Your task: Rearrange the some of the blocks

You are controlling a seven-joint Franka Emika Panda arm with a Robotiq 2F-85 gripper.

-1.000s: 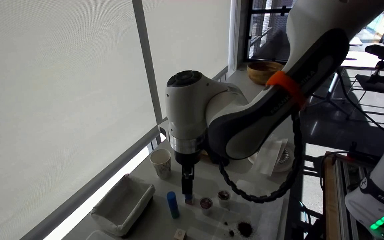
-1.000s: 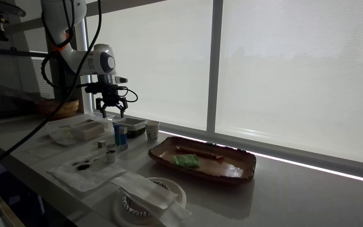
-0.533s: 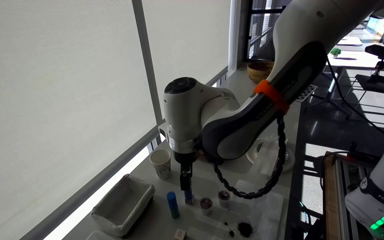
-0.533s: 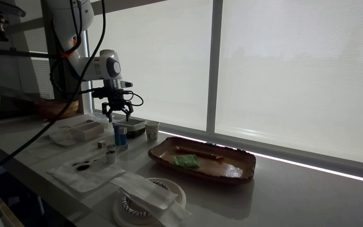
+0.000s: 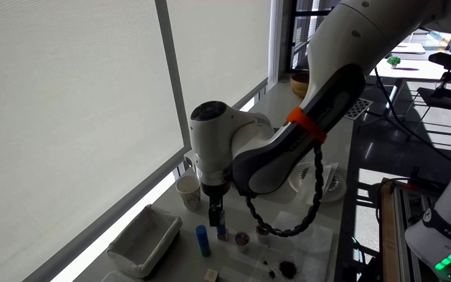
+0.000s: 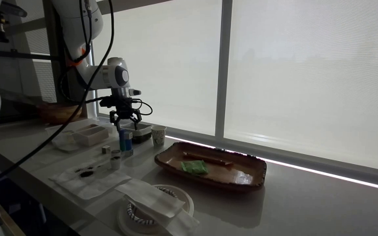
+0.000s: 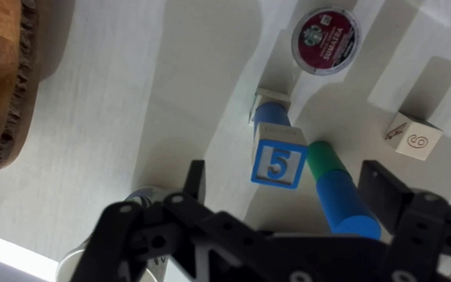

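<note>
A: So, which step were we on?
B: Lining up a pick, we judged. Our gripper (image 6: 127, 127) hung with its fingers wide apart, holding nothing; in the wrist view the five block (image 7: 279, 156) showed between them, touching neither.
A: And where did that block sit?
B: Out from the white-lined bin (image 5: 143, 241), topping a stack: blue cylinder (image 7: 271, 113) in the middle, lower block (image 7: 272, 95) on the counter (image 7: 190, 78).
A: Next move?
B: It called for centring that top cube, coming down level and closing softly. A sideways nudge, we reckoned, could topple the lot.
A: Elbow room?
B: Tight! The blue-over-green column (image 5: 203, 240) stood just beside our stack, slightly nearer the bin; coffee pods (image 5: 242, 239) stood near too, farther out. The paper cup (image 5: 191, 194) guarded one bin end, the loose block (image 7: 414, 136) lay out toward the other, and the counter's edge ran close behind the bin. Our best room, we judged, lay on the bin's cup side, toward the brown dish (image 6: 224, 173).
</note>
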